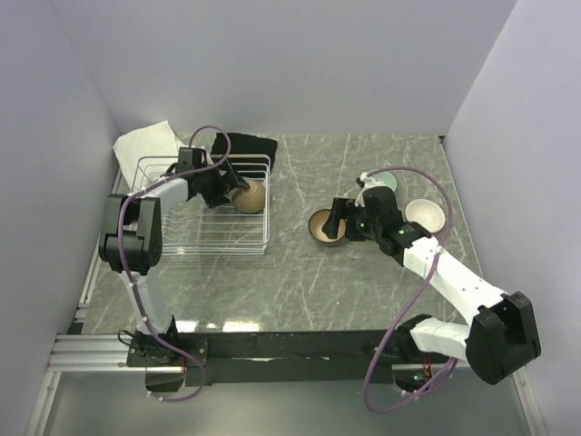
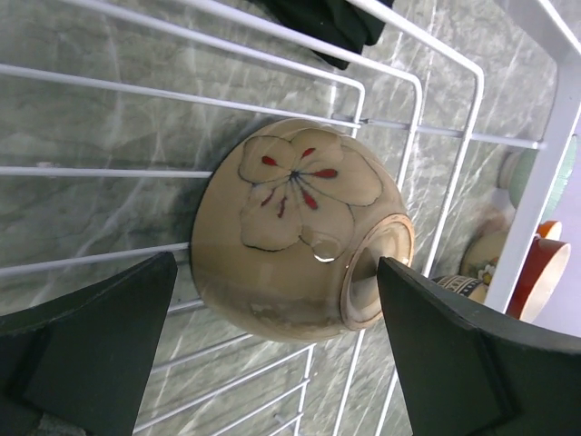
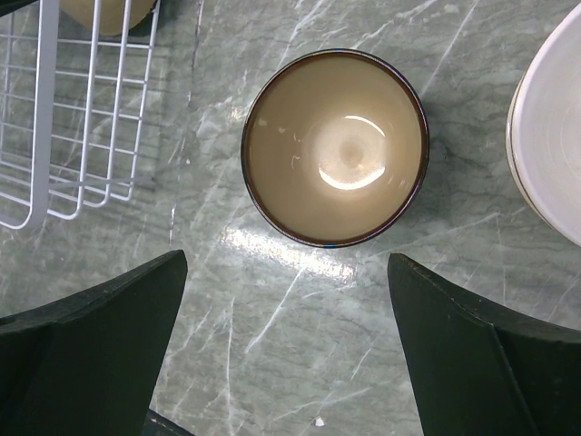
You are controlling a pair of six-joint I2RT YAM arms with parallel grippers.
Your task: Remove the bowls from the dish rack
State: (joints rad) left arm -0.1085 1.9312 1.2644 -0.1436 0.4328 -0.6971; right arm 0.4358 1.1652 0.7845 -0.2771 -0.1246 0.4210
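The white wire dish rack stands at the left. One beige bowl with a painted flower lies upside down at the rack's right end. My left gripper is open, with a finger on each side of this bowl and not touching it; it also shows in the top view. A tan-brown bowl with a dark rim stands upright on the table. My right gripper is open and empty just short of it, above bare table.
A pale teal bowl and a bowl with a white inside stand on the table behind my right arm. An orange-red bowl shows past the rack wall. A white cloth and a black cloth lie behind the rack.
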